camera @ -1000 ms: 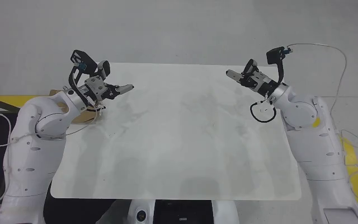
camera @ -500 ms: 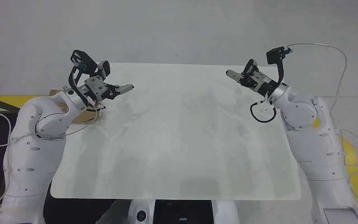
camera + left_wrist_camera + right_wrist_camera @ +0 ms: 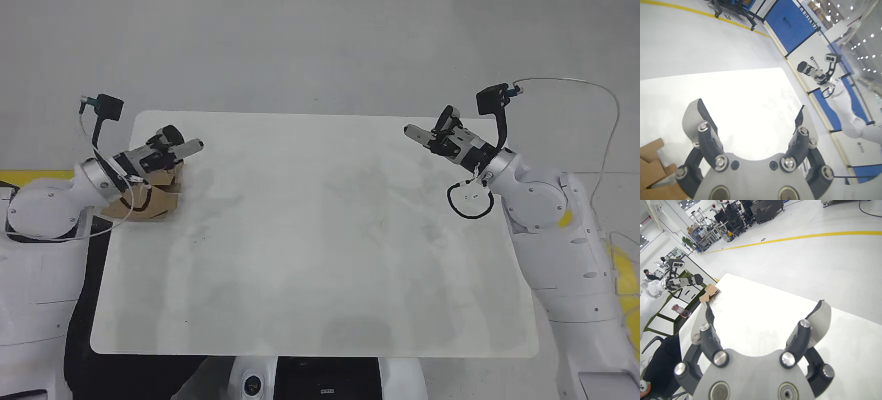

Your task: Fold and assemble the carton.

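Brown cardboard carton (image 3: 155, 205) sits at the left edge of the white surface (image 3: 320, 260), largely hidden under the left arm, seemingly part-folded. Left tool (image 3: 186, 147) hovers just beside it, released and empty; right tool (image 3: 425, 135) is released too, well apart.

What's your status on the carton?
Jaws open, empty: left gripper, right gripper. Ungripped carton at table left edge, by left gripper. Nothing blocking it.
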You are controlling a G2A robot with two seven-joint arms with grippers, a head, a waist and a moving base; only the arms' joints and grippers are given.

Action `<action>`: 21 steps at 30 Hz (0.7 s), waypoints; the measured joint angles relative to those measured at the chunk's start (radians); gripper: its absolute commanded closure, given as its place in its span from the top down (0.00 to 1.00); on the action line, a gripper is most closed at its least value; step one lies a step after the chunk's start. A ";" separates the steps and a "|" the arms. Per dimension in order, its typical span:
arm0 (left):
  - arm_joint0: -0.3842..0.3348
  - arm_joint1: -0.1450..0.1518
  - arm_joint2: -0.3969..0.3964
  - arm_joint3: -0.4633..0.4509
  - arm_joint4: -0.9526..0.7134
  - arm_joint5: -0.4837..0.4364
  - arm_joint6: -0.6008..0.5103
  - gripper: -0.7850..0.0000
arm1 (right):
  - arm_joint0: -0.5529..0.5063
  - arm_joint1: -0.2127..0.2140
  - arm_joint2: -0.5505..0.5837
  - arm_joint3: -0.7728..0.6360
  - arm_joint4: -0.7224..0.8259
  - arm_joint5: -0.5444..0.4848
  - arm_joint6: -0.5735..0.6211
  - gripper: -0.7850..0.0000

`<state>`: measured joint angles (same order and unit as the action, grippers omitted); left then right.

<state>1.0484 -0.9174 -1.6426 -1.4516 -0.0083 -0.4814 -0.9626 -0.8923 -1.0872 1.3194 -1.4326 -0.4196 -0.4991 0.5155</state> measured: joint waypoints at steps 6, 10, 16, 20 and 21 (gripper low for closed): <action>-0.042 0.016 -0.069 0.122 -0.119 0.027 -0.056 1.00 | 0.000 0.000 0.000 0.000 0.000 0.000 0.000 1.00; -0.079 0.025 -0.102 0.189 -0.175 0.030 -0.072 1.00 | 0.000 0.000 0.000 0.000 0.000 0.000 0.000 1.00; -0.116 0.041 -0.144 0.288 -0.118 0.041 -0.024 1.00 | 0.000 0.000 0.000 0.000 0.000 0.000 0.000 1.00; -0.143 0.058 -0.173 0.364 -0.021 0.056 0.030 1.00 | 0.000 0.000 0.000 0.000 0.000 0.000 0.000 1.00; -0.150 0.062 -0.177 0.386 0.017 0.058 0.053 1.00 | 0.000 0.000 0.000 0.000 0.000 0.000 0.000 1.00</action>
<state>0.8981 -0.8558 -1.8198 -1.0656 0.0087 -0.4235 -0.9094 -0.8923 -1.0872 1.3194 -1.4326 -0.4196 -0.4991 0.5155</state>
